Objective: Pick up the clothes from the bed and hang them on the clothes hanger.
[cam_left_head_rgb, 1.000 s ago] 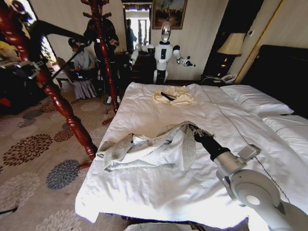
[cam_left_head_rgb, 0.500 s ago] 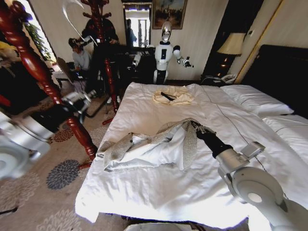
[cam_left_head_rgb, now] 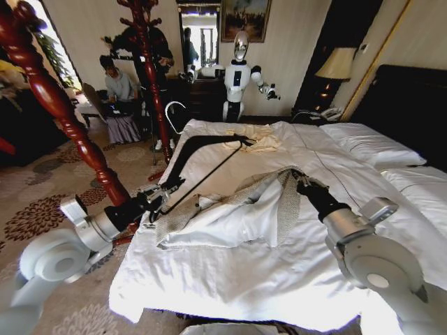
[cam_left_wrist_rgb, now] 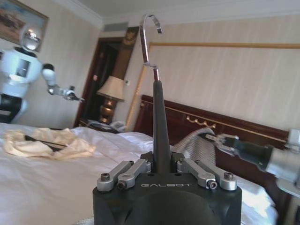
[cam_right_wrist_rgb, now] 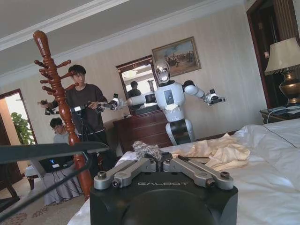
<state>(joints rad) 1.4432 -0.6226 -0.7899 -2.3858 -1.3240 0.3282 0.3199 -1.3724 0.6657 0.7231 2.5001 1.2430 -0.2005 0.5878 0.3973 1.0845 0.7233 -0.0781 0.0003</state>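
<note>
1. A cream hooded top (cam_left_head_rgb: 253,139) lay crumpled toward twelve o'clock.
2. A red wooden coat stand (cam_left_head_rgb: 148,73) rose at eleven o'clock.
3. A lamp (cam_left_head_rgb: 336,65) stood at one o'clock.
4. A floral carpet (cam_left_head_rgb: 49,230) covered the floor at nine o'clock.

Legible text found: two instances, same word.

1. "GALBOT", pale capital letters, on black matte housing of left gripper (cam_left_wrist_rgb: 161,169), left wrist view, just below metal finger linkages.

2. "GALBOT", same pale capitals, on black matte housing of right gripper (cam_right_wrist_rgb: 154,164), right wrist view, same position below linkages.

Head view: no readable text, number or sign. Gilt-framed wall painting (cam_right_wrist_rgb: 177,56): no legible caption.
</note>
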